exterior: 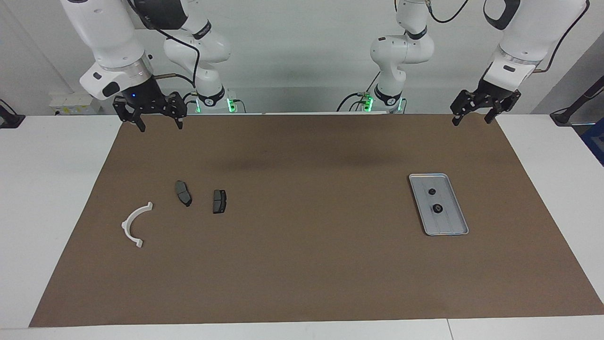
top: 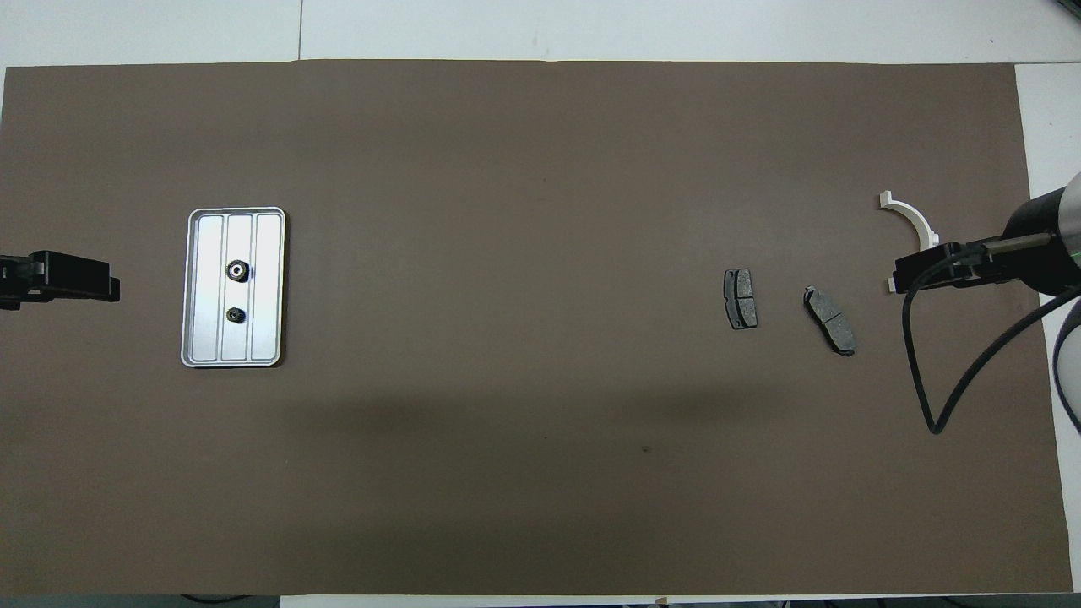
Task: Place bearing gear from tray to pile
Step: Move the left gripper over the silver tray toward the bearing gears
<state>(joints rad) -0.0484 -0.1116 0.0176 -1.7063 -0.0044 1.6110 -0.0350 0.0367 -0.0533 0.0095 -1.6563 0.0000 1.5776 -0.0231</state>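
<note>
The silver-grey tray (exterior: 449, 221) (top: 267, 253) lies flat on the brown mat toward the left arm's end. Two small dark bearing gears rest in it: one (exterior: 437, 209) (top: 237, 270) farther from the robots, the other (exterior: 432, 191) (top: 235, 316) nearer. The pile sits toward the right arm's end: a white half-ring bracket (exterior: 134, 224) (top: 910, 218) and two dark pads (exterior: 183, 192) (top: 828, 319), (exterior: 219, 201) (top: 741, 298). My left gripper (exterior: 473, 122) (top: 101, 285) hangs open and empty over the mat beside the tray. My right gripper (exterior: 160, 126) (top: 899, 279) hangs open and empty likewise.
The brown mat (exterior: 302, 264) covers most of the white table (exterior: 52, 189). A black cable (top: 916, 371) loops down from the right arm. In the overhead view the right gripper covers one end of the white bracket.
</note>
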